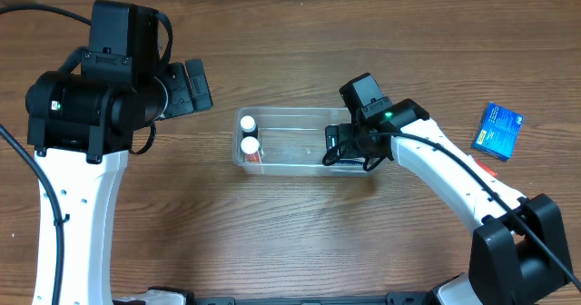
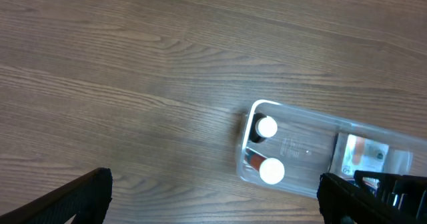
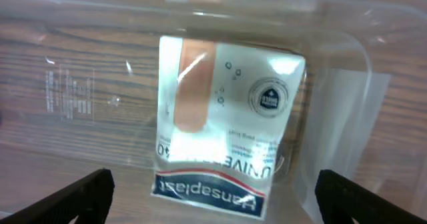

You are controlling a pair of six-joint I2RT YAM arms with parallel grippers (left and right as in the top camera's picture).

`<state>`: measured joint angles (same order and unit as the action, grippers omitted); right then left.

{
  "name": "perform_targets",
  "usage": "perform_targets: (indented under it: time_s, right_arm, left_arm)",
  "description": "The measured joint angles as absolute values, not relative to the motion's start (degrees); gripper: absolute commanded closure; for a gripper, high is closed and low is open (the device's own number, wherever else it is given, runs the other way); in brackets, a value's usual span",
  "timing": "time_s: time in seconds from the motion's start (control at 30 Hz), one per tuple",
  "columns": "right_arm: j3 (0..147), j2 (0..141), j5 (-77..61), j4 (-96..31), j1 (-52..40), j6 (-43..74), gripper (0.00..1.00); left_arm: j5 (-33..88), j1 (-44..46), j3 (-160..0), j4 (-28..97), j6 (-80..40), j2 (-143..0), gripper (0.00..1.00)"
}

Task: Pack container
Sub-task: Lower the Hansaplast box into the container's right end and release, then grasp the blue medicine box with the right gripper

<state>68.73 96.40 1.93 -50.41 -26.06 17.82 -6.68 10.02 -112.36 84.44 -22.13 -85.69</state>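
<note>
Two arms work over a wooden table (image 1: 290,241). At the upper left of the overhead view the left gripper (image 1: 192,87) hangs above bare wood, well apart from everything else. Its wrist view shows its dark fingers (image 2: 70,199) at the two bottom corners of the frame, spread wide with nothing between them. Near the centre of the overhead frame lies the container (image 1: 290,166), a clear low-walled bin set lengthwise across the table. In its left end sit two white-capped bottles (image 1: 250,145), one just beside the other, caps facing up. In its right end lies a white plaster box (image 3: 227,117), with a tan strip printed on its face and a blue lettered band along one edge. The right gripper (image 1: 348,149) is over this right end. In its wrist view the fingers (image 3: 67,199) stand wide apart at the lower corners, either side of the plaster box and not touching it, gripping nothing. At the far right of the overhead frame a blue box (image 1: 497,130) lies on the table, well apart from the container.
</note>
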Motion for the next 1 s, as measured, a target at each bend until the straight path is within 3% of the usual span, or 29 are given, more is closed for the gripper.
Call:
perform_targets:
  time_s: [0.3,0.53,0.6,0.73,1.0]
  right_arm:
    - [82.48,93.01,7.79,-62.78,-23.86,19.75,0.00]
    - [90.70,86.59,10.31,-66.96,9.74,21.28,0.00]
    - [90.72,89.36,10.04,-65.49,17.91,19.40,0.00]
    - [90.80,100.86,7.11,-61.10,25.71,13.10,0.00]
    - [90.74,117.54,4.25,-57.30,26.61,8.03,0.00]
  left_arm:
    - [-6.70,10.02,-112.31,84.88,-22.15,-85.69,0.00]
    - [-6.70,10.02,-112.31,84.93,-22.13,-85.69,0.00]
    - [-6.70,10.02,-112.29,84.90,-22.13,-85.69,0.00]
    - [-6.70,10.02,-112.25,84.90,-22.13,-85.69,0.00]
    - [-6.70,10.02,-112.22,85.19,-22.13,-85.69,0.00]
